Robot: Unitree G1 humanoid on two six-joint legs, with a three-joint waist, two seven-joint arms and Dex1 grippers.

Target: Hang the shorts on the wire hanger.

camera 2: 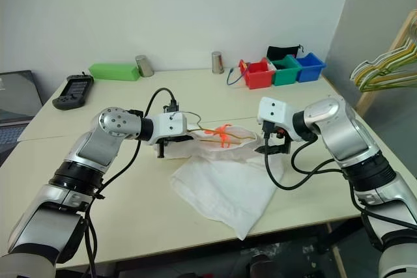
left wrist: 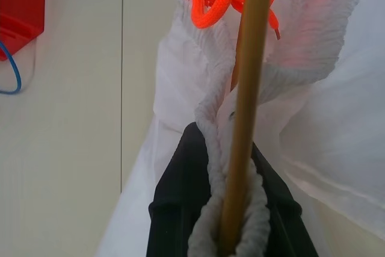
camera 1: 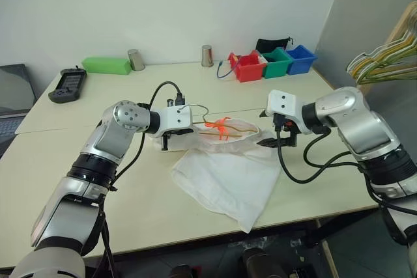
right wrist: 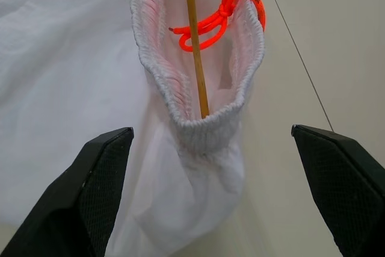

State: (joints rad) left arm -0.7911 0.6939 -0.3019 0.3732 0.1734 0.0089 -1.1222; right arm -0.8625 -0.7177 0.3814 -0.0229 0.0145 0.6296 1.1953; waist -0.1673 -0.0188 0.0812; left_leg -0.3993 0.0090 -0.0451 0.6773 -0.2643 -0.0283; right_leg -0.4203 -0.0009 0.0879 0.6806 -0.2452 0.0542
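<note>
Near the middle of the worktop, the wire hanger [right wrist: 195,52] already runs through the waistband of the shorts [camera 1: 228,177], pinched with it in the left gripper [left wrist: 231,209]'s closed jaws, while the right gripper [right wrist: 216,148] stands wide open and empty, so lifting remains.

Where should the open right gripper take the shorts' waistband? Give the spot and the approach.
Probably the near end of the ribbed waistband, where it folds around the wire hanger. The right gripper already faces that end with its jaws wide, so come straight in along the hanger bar. The left gripper is shut on the other end, so the shorts stay put.
</note>
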